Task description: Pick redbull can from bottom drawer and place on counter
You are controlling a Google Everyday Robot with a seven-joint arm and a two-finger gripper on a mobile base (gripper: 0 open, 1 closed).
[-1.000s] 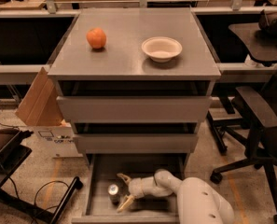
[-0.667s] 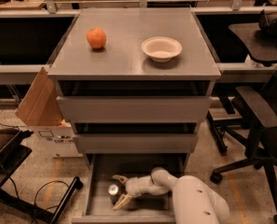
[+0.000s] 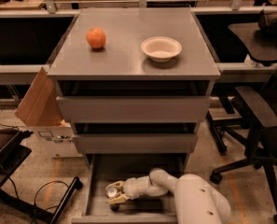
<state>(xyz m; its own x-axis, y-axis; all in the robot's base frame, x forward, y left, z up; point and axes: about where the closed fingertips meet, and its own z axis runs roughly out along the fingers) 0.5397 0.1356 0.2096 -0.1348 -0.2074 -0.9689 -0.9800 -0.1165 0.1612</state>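
- Gripper (image 3: pixel 116 193) low in bottom drawer (image 3: pixel 97 178), frame 6 o'clock, at redbull can (image 3: pixel 112 191); grip state can't tell.
- Counter (image 3: pixel 128 57): orange (image 3: pixel 96 38) 10 o'clock, bowl (image 3: pixel 161 48) 2 o'clock.

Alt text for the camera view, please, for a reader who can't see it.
The robot's gripper reaches into the open bottom drawer, right at the redbull can standing near the drawer's front left. On the counter above sit an orange and a white bowl.
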